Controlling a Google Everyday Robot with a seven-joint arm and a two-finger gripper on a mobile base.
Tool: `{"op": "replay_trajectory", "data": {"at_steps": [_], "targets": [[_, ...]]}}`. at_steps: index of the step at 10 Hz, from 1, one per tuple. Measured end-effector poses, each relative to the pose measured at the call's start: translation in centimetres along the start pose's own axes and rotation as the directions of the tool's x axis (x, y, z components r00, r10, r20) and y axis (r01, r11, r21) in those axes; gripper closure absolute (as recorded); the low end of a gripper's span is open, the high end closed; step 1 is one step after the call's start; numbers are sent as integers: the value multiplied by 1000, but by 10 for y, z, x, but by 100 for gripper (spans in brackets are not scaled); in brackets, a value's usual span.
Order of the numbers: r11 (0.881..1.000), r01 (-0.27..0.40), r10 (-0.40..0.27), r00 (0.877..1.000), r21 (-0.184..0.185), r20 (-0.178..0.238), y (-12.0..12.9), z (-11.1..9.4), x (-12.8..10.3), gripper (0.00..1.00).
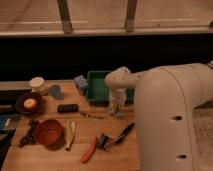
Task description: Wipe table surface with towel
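The table surface (90, 127) is a light-brown wooden top covered with small items. My white arm reaches in from the right and bends down just in front of the green tray. My gripper (116, 108) points down at the wood there, shut on the towel (118, 112), a small pale blue-grey cloth hanging above the tabletop under its tip. Most of the towel is hidden by the gripper.
A green tray (96, 90) stands behind the gripper, with a blue sponge (80, 82) and a blue-grey lump (55, 91) to its left. Nearer are an orange bowl (49, 131), a black block (67, 107), black utensils (117, 137), an orange-handled tool (89, 150) and a dark bowl (29, 103).
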Motion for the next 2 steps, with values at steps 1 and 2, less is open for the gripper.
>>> {"op": "replay_trajectory", "data": {"at_steps": [1, 2], "targets": [[1000, 16, -16, 1000, -5, 7, 8, -5, 11, 100], [1000, 20, -20, 1000, -11, 13, 15, -12, 24, 100]]}}
